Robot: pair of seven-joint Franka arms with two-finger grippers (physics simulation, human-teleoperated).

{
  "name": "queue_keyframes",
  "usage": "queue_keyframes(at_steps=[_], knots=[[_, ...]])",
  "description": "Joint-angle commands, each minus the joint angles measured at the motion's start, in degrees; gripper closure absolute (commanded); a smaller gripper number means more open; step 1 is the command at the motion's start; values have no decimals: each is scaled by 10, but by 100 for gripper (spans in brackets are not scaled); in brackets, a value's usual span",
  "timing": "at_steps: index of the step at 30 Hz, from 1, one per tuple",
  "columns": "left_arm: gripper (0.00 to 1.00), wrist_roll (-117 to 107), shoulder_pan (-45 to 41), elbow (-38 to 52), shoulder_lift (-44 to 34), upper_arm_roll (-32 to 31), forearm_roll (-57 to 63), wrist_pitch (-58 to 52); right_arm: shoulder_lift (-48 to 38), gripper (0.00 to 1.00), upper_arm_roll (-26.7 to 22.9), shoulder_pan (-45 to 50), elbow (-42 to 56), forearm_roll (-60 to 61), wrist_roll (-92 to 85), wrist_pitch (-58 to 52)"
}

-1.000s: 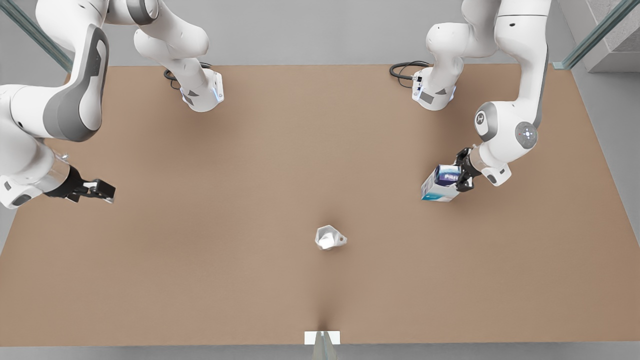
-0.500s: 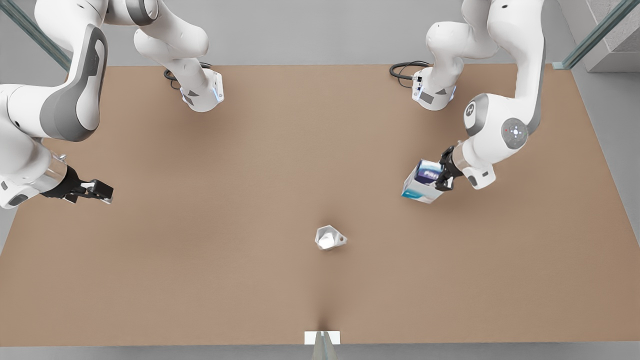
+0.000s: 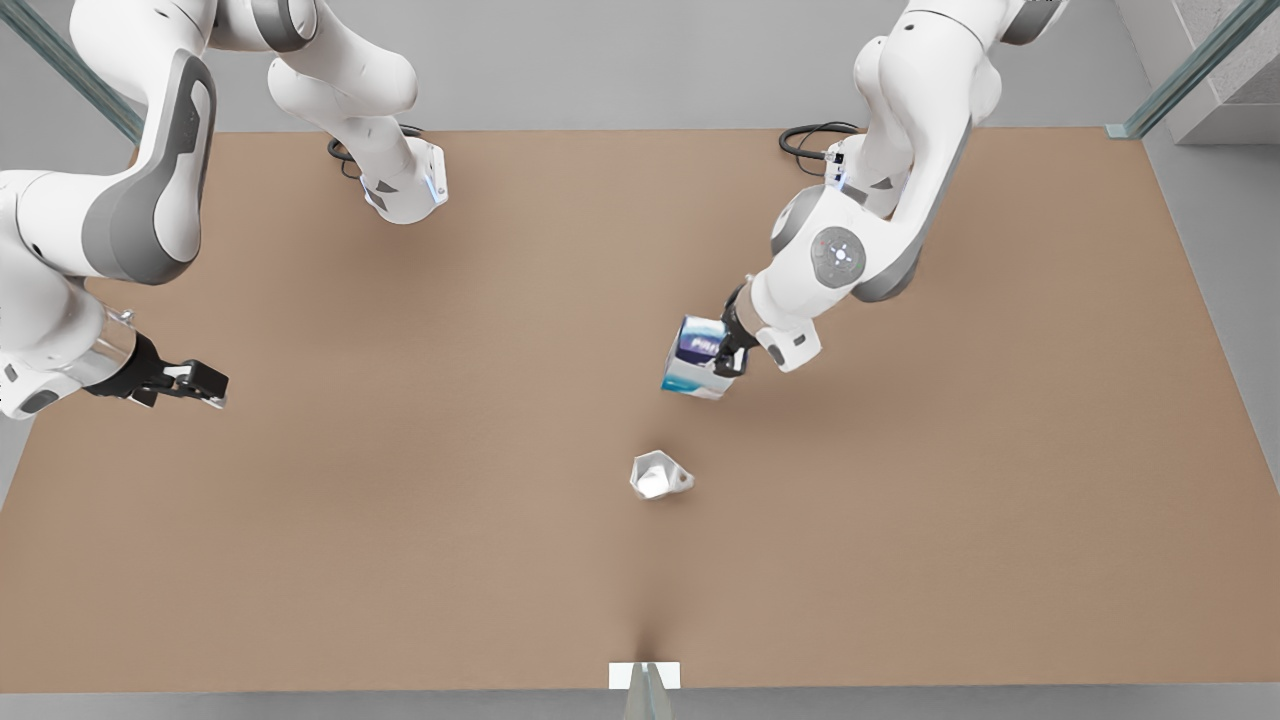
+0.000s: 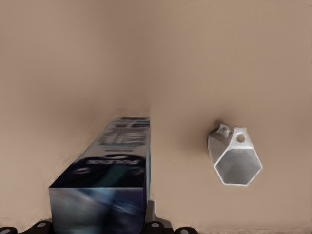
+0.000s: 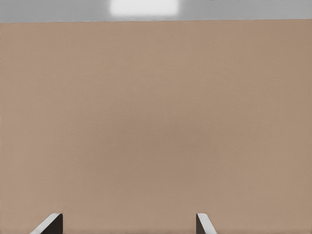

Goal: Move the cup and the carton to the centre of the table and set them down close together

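The white carton [image 3: 693, 362] with its dark blue band and teal edge hangs tilted above the table [image 3: 400, 560], just behind the cup and slightly toward the front view's right. My left gripper [image 3: 728, 350] is shut on it. In the left wrist view the carton [image 4: 109, 170] looms close, with the cup [image 4: 235, 158] beyond it. The silvery faceted cup [image 3: 660, 475] sits on the table near the middle, apart from the carton, its small handle toward the front view's right. My right gripper [image 3: 205, 383] waits open at the front view's far left, over bare tabletop [image 5: 146, 122].
Both arm bases [image 3: 405, 190] [image 3: 865, 190] stand at the table's back edge with black cables [image 3: 810, 140] beside them. A small white tag [image 3: 644, 675] marks the middle of the front edge. Open tabletop lies all around the cup.
My left gripper has carried the carton toward the front view's left, from the right side to just behind the cup. The cup and the right arm have stayed put.
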Motion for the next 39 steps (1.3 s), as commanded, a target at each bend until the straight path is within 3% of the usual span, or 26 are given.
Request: queue_keyframes(at_steps=[1,4,16,18,24,28,29,32,34,36,39], knots=[[32,-8,-2,8,7,0,-1,2,0,0,0,0,0,0,0,0],[32,-21,-9,51,51,-7,2,21,0,0,0,-1,0,0,0,-1],[32,-30,-31,63,123,-8,15,93,2,0,-1,-1,1,0,-1,4],[0,-30,-31,63,123,-8,15,93,1,0,0,0,1,0,-1,4],[0,-27,-31,64,122,-7,15,87,1,0,-1,-1,1,0,-1,4],[0,-26,-31,199,87,17,61,-163,2,0,-1,-3,1,1,0,4],[0,6,-28,207,82,22,100,-169,2,0,0,-2,1,1,0,4],[0,633,128,205,65,22,184,-194,2,0,-1,-1,1,1,0,4],[0,899,175,223,58,22,249,-194,2,0,0,-2,1,1,-1,4],[0,1029,189,262,71,47,248,-194,2,0,0,-3,1,1,-3,4],[0,1053,201,300,69,58,247,-224,2,0,-1,-3,1,1,-4,4]])
